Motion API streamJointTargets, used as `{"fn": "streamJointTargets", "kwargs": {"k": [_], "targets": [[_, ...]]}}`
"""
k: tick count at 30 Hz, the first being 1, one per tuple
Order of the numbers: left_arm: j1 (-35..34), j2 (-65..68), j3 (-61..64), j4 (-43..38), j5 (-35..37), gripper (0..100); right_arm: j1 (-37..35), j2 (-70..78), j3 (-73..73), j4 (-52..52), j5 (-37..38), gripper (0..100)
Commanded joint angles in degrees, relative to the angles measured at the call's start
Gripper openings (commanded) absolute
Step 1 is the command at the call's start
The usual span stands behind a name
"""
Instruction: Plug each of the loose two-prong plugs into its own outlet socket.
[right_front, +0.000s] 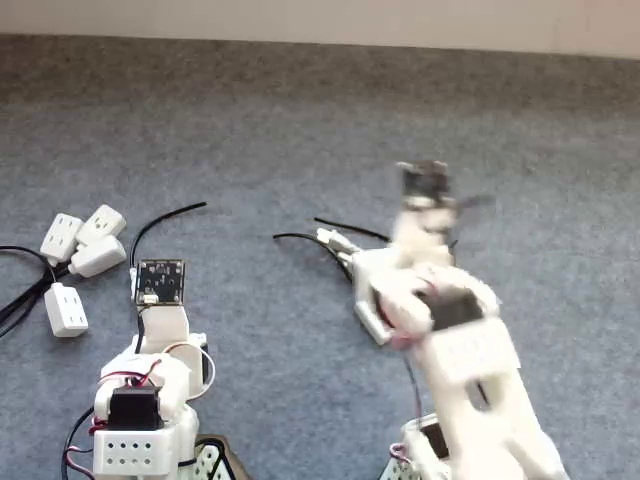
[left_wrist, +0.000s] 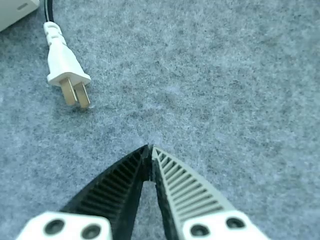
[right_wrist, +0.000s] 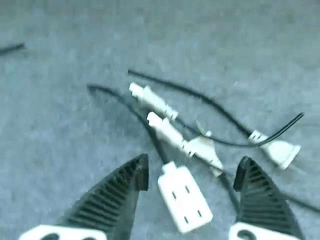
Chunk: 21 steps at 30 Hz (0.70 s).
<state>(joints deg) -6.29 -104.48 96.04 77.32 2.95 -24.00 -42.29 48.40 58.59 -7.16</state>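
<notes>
your right claw (right_wrist: 194, 162) wide, poised over the outlet socket (right_wrist: 185, 197) mid-counter (right_front: 300, 120), likely to grab it | your left claw (left_wrist: 151, 152) pinched closed, empty, loose plug (left_wrist: 67, 70) lying near, prongs toward it

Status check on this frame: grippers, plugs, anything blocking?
Left gripper jaws shut, empty, near a loose plug. Right gripper jaws open over an outlet socket. Hazard: black cords tangled beside it.

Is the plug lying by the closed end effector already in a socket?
No, the plug lies loose on the carpet, both prongs bare.
</notes>
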Motion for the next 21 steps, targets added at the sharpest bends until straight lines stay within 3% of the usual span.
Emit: {"fn": "streamJointTargets", "kwargs": {"k": [1,5,8,12,16,18,21], "targets": [[0.75,0.13,1.1,-0.88,0.0,1,-3.82,16.57,-5.49,3.74,2.11,27.5],[0.75,0.13,1.1,-0.88,0.0,1,-3.3,29.23,-6.37,2.59,13.36,27.5],[0.75,0.13,1.1,-0.88,0.0,1,-2.86,35.91,-6.46,0.75,16.88,27.5],[0.75,0.13,1.1,-0.88,0.0,1,-2.86,41.27,-6.46,0.04,16.97,23.3],[0.75,0.13,1.1,-0.88,0.0,1,-2.68,42.77,-9.63,0.92,16.88,1.6],[0.75,0.13,1.1,-0.88,0.0,1,-2.59,42.68,-13.49,3.38,15.65,2.9],[0.75,0.13,1.1,-0.88,0.0,1,-1.89,42.86,-22.81,8.31,6.07,6.6]]}}
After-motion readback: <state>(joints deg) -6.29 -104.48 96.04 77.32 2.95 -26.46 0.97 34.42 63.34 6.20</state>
